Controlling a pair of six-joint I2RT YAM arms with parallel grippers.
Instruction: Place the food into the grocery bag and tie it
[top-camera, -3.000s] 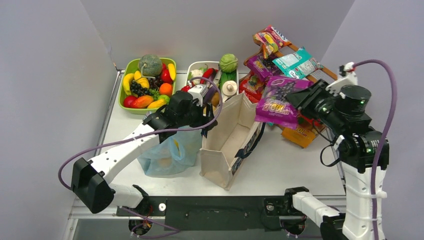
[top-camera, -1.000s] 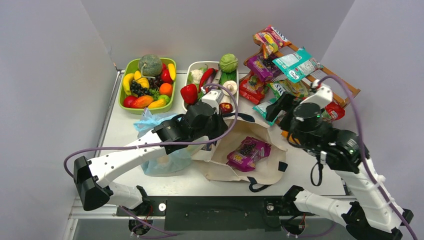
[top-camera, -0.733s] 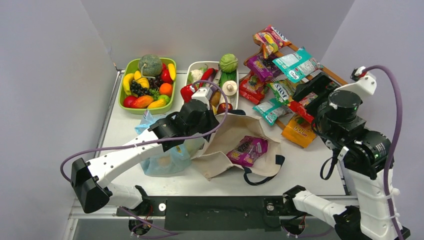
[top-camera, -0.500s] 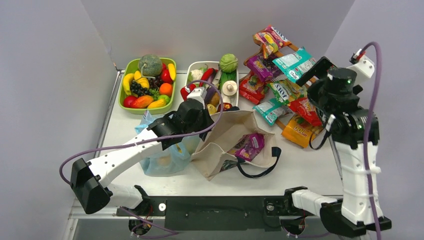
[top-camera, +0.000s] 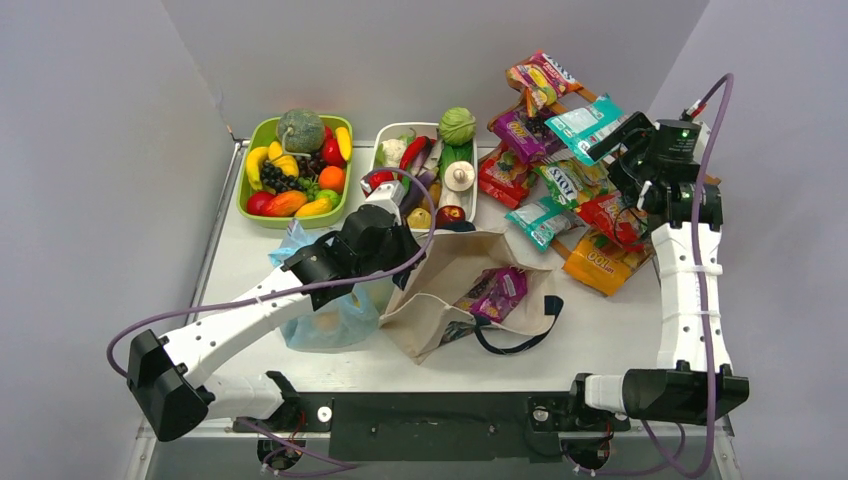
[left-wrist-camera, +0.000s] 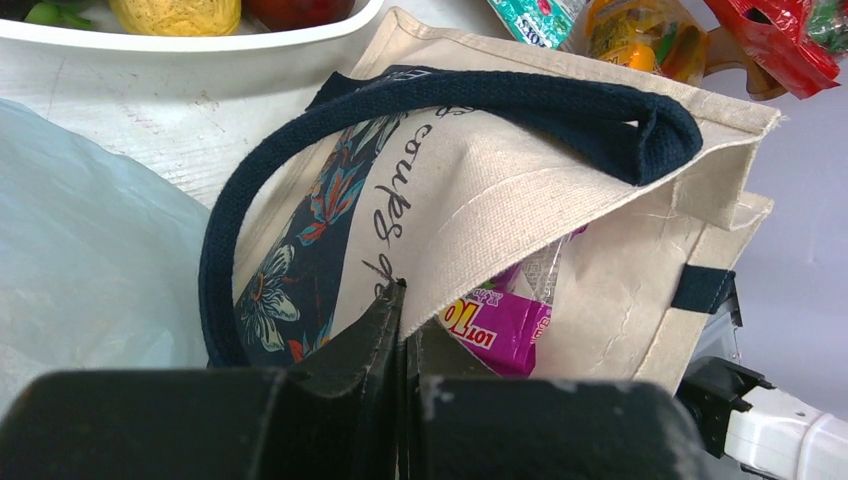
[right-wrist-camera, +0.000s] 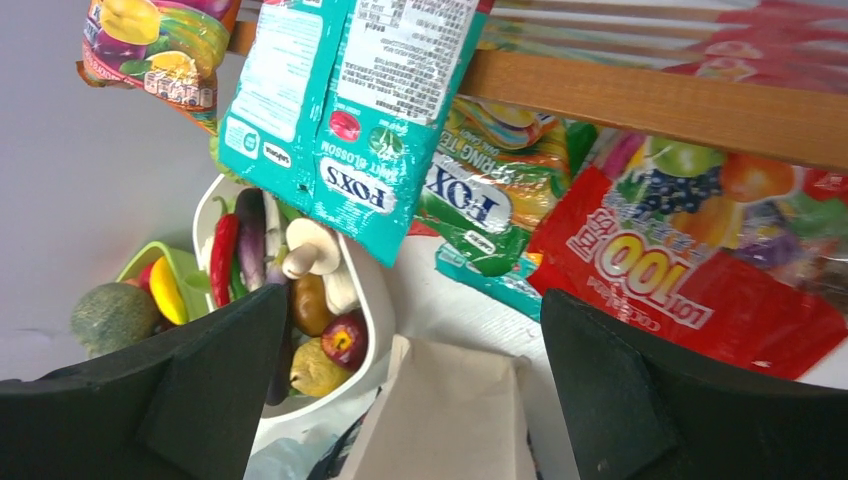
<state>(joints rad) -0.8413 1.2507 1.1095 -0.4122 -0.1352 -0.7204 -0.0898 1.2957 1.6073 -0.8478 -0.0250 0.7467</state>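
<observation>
Top external view shows your thin, crinkly light-blue plastic grocery bag (top-camera: 325, 312) slumped toward the near left of the tabletop, partly under the left arm, with a small yellow patch showing on it. In the left wrist view its pale film fills the left side. There it touches the beige canvas tote with dark straps (left-wrist-camera: 520, 200), which stands open just beside the bag, nearer the middle of the table.

Your left gripper (left-wrist-camera: 400, 310) has its fingers pressed together on the tote's upper canvas edge; none of the blue bag is in its grip. A glossy purple snack packet (top-camera: 497, 292) lies inside the tote's mouth.

Along the far edge, left of centre, you have the green plastic tray (top-camera: 262, 127) heaped with toy fruit (top-camera: 331, 177). Just beside it stands the white oblong tray (left-wrist-camera: 200, 42) of toy vegetables (top-camera: 456, 126).

Your right gripper (right-wrist-camera: 410, 293) is spread wide and holds nothing. It hangs above the far right corner, where a teal printed snack packet (right-wrist-camera: 340, 120), a red fruit-printed snack packet (right-wrist-camera: 680, 270) and others overlap on a slatted wooden rack (right-wrist-camera: 650, 100).
</observation>
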